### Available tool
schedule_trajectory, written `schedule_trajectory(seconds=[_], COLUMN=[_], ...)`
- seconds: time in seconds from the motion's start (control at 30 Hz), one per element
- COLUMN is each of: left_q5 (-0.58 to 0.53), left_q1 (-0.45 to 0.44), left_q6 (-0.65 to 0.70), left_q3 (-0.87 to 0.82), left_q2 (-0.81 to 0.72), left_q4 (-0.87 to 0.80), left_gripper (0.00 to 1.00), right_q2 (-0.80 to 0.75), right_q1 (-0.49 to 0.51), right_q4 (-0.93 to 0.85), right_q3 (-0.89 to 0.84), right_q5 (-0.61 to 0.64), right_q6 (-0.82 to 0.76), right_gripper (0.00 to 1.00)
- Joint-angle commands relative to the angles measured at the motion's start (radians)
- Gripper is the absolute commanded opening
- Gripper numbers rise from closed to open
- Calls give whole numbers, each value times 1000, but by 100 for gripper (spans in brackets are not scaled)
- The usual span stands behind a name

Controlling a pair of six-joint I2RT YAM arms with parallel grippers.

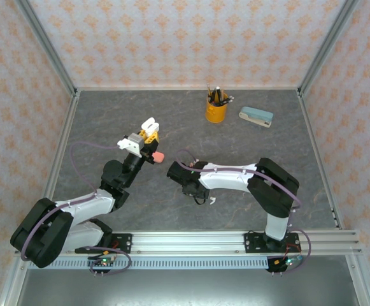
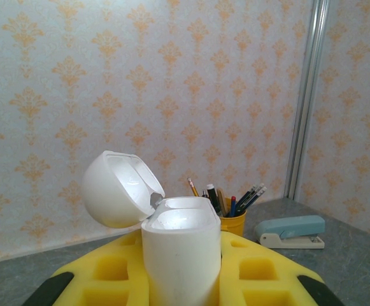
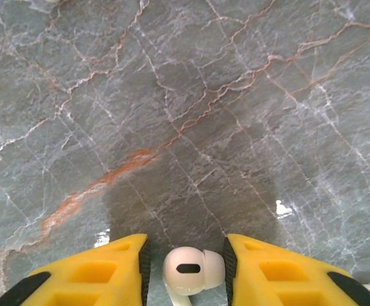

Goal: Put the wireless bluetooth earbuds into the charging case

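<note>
Right hand: the right hand (image 3: 186,268) points down at the tabletop, its yellow fingers (image 3: 280,274) partly apart and standing on either side of one white earbud (image 3: 191,269). The right finger looks to be touching it and a sliver of gap shows on the left, so I cannot tell whether it is clamped.
Why so: straddling the bulb end should let the fingers pinch this tiny, rounded piece squarely without it squirting out.
Left hand: the left hand (image 1: 148,134) is raised over the left middle of the tabletop, closed tight on the white charging case (image 2: 179,255).
Why so: the case is held upright with its lid (image 2: 118,188) swung back to the left, so the open top faces up, ready to receive an earbud from above.
Nearby: a salmon-pink item (image 1: 159,156) lies just near of the left hand; case or earbud, I cannot tell. A small white piece (image 1: 212,201) lies beside the right hand.
Far side: a yellow pen cup (image 1: 216,108) and a pale blue stapler (image 1: 256,116) stand near each other, well apart from the work.
Surface: the tabletop (image 1: 267,146) is grey, marble-veined and slightly glossy.
Room: walls (image 1: 172,38) of cream paper with an orange motif, set in aluminium posts (image 1: 44,48).
</note>
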Motion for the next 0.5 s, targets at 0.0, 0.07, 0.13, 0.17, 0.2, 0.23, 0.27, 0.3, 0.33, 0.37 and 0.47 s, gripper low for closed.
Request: schedule_trajectory(seconds=[0.0,0.07,0.13,0.17,0.2,0.23,0.27,0.3,0.33,0.37,0.47], left_q5=[0,0,1,2,2,4,4,4,4,5,11], left_q1=[9,9,9,10,9,10,9,9,9,10,9], left_q6=[-11,-11,-11,-11,-10,-10,-9,-10,-11,-12,-11], left_q3=[-4,-4,-4,-4,-4,-4,-4,-4,-4,-4,-7], left_q2=[-10,-10,-10,-12,-11,-12,-11,-13,-14,-13,-14], left_q4=[19,18,18,17,15,14,14,12,11,10,6], left_gripper=[0,0,0,0,0,0,0,0,0,0,0], right_q2=[15,9,1,-4,-12,-19,-28,-37,-46,-57,-87], right_q1=[-8,-9,-8,-8,-8,-8,-8,-8,-8,-8,-8], right_q4=[30,33,38,42,47,54,60,67,77,85,105], right_q3=[-42,-51,-60,-65,-74,-81,-88,-96,-103,-111,-129], right_q5=[-19,-18,-17,-15,-12,-10,-7,-1,4,8,29], right_q6=[17,18,20,23,24,26,30,32,31,35,37], right_gripper=[34,32,30,30,29,29,28,28,28,28,27])
